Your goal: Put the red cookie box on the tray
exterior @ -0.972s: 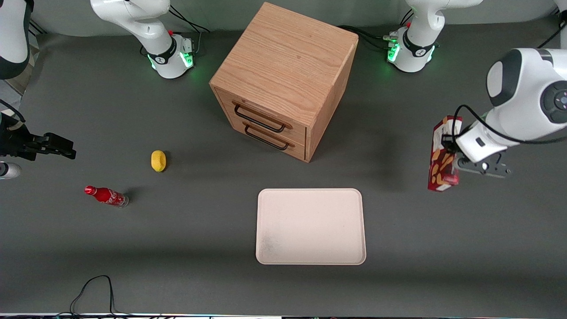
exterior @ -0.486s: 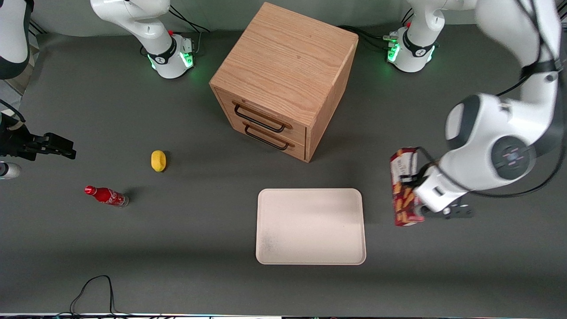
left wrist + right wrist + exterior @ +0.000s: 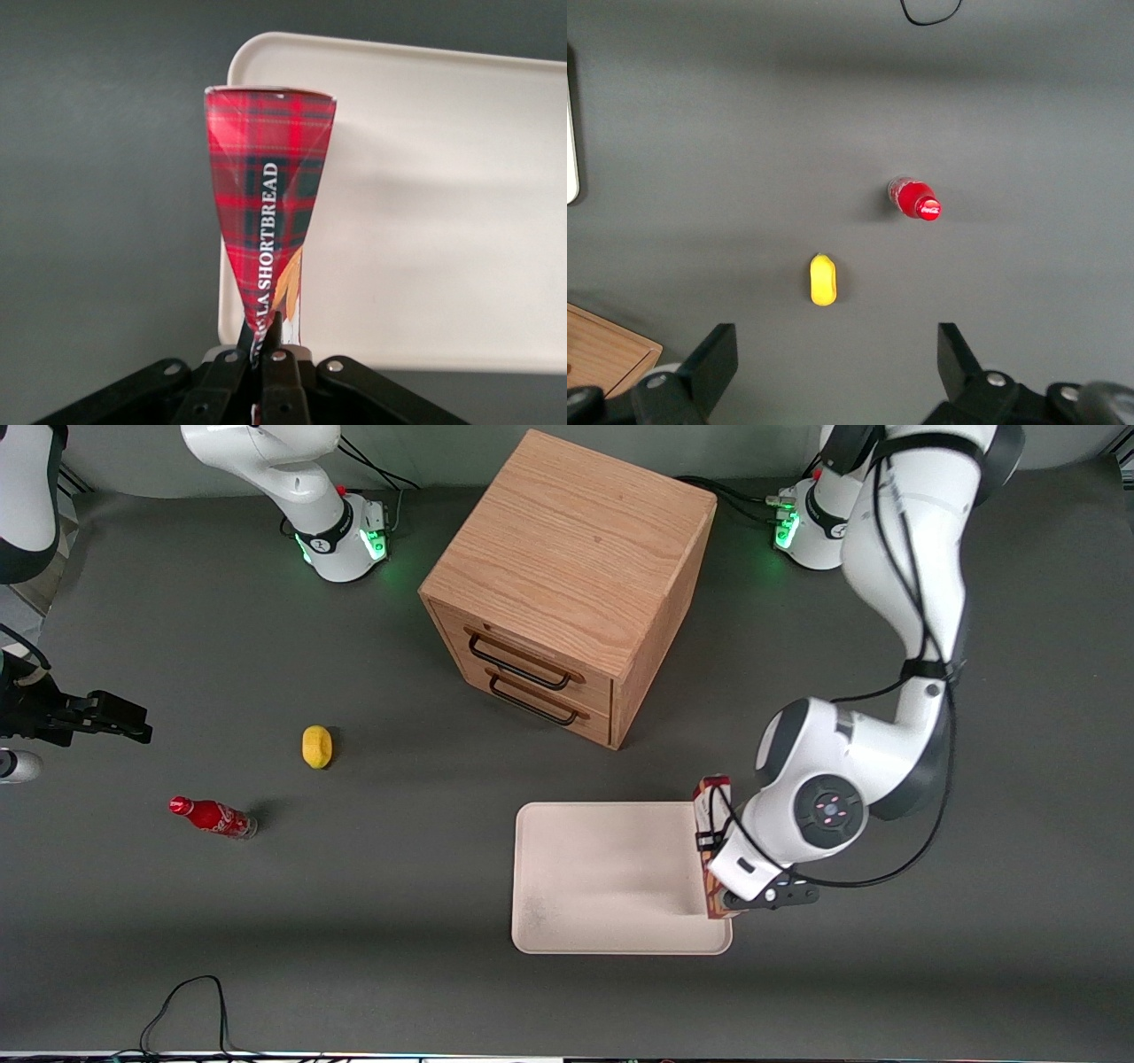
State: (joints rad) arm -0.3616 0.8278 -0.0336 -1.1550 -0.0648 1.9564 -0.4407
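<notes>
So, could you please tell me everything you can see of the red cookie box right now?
The slim red tartan cardboard cookie box, lettered "SHORTBREAD" with orange-tan cookie pictures, hangs upright, gripped by the left arm's hand, whose fingers are shut on it. It is above the edge of the flat cream-white rectangular tray toward the working arm's end; whether it touches the tray cannot be told.

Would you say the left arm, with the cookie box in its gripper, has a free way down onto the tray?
Probably yes: the gripper holds the red cookie box over the tray's edge toward the working arm's end, and nothing lies on the tray beneath it.

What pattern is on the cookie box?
Red tartan plaid on the red cookie box, held by the gripper; clearest in the left wrist view.
</notes>
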